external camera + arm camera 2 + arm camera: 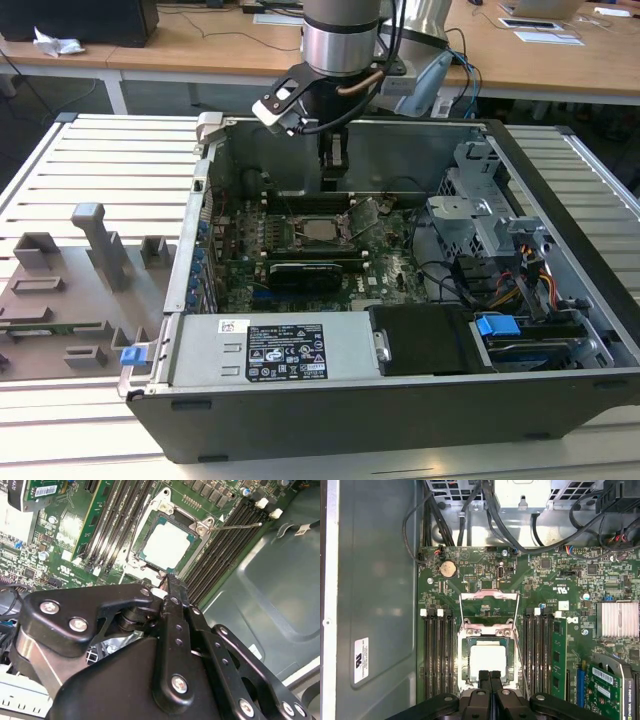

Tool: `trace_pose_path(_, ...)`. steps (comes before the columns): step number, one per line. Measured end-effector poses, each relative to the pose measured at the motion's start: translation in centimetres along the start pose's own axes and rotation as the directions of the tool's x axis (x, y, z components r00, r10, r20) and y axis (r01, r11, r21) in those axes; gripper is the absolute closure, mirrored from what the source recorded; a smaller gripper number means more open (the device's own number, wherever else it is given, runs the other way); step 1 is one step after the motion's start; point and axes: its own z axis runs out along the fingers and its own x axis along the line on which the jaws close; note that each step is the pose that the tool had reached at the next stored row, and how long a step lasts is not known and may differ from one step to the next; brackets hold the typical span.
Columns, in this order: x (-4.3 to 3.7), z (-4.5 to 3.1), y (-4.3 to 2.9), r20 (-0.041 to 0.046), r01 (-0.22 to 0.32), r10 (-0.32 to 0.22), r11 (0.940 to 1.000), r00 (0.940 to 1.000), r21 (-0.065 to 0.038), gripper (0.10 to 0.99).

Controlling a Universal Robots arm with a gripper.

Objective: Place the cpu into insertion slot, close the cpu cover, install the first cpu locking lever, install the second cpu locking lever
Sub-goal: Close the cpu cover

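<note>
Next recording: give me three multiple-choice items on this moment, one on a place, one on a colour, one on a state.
1. Where is the cpu?
A) in the insertion slot
B) on the slatted table
C) on the power-supply box

2. What colour is the motherboard?
A) red
B) green
C) white

3. The cpu cover is:
A) flat over the cpu
B) swung up open
C) missing

Answers: 1 A, the silvery chip lies inside the socket frame. 2 B, the board around the socket is green. 3 B, the frame plate stands raised, leaving the chip bare.

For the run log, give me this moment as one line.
cpu in insertion slot | gripper shut, by slot edge | locking lever raised
</note>
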Motion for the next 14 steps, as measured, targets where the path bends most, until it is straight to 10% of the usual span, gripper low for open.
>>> trace_pose_path(5,0.01,0.07,2.06,0.0,0.0,0.0,1.0,1.0,0.004,0.98)
trace_pose_path(14,0.3,0.34,8.78,0.0002,-0.001,0.001,0.9994,1.0,0.036,0.98)
